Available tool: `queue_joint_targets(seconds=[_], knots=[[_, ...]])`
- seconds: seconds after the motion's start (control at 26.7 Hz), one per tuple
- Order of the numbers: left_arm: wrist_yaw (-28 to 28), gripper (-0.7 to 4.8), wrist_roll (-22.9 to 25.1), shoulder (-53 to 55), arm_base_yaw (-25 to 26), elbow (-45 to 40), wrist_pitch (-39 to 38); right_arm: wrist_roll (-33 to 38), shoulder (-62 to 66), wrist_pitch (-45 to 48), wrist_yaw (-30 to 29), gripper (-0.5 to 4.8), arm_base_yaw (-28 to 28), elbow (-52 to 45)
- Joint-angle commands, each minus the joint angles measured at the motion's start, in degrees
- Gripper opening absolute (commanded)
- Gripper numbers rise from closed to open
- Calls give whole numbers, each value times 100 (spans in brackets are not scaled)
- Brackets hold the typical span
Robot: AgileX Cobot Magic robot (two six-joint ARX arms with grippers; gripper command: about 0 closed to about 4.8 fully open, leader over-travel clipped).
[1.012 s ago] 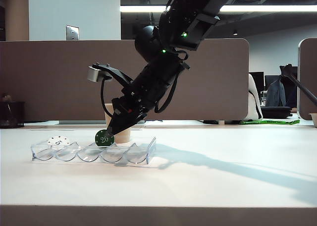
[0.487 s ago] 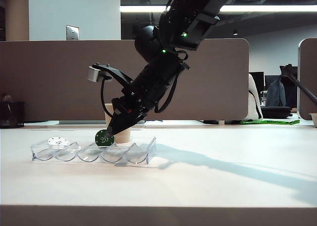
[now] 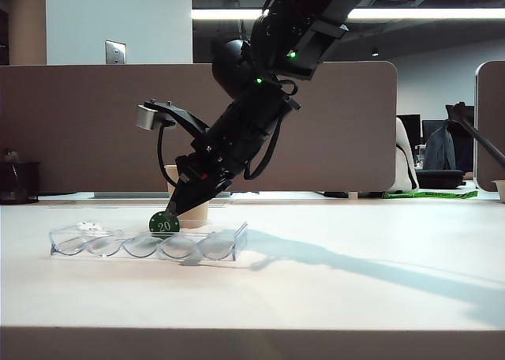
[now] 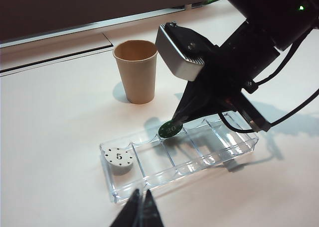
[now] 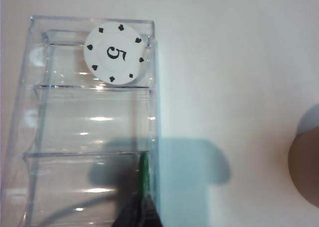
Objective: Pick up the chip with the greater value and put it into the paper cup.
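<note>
The green chip (image 3: pixel 164 225) is pinched by its edge in the right pincer (image 3: pixel 172 212) over the tray (image 4: pixel 234 147). It should be lifted straight up, then carried to the cup (image 4: pixel 135 70). The left pincer (image 4: pixel 141 212), held back near the tray, is clenched and empty.

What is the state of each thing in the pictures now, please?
Green 20 chip: on edge, pinched by right pincer, at the tray.
White 5 chip: flat in the end slot.
Clear tray: lying on the table.
Paper cup: upright, empty as far as visible.
Left pincer: shut, holds nothing, off the tray.
</note>
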Motion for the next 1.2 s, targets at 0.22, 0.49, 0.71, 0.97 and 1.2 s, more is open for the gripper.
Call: queue_joint_targets(seconds=[0.22, 0.49, 0.71, 0.97, 1.2], knots=[[33, -1, -4, -4, -2, 28, 68, 4, -109, 114, -20, -1, 42, 28], [31, -1, -4, -4, -2, 28, 66, 4, -317, 407, 140, -1, 24, 31], [26, -1, -4, -4, -2, 28, 66, 181, -658, 1213, 645, -1, 13, 31], [26, -1, -4, -4, -2, 28, 66, 328, -734, 2098, 1261, -1, 7, 33], [28, -1, -4, -4, -2, 28, 66, 605, -595, 2590, 1464, -1, -188, 35]])
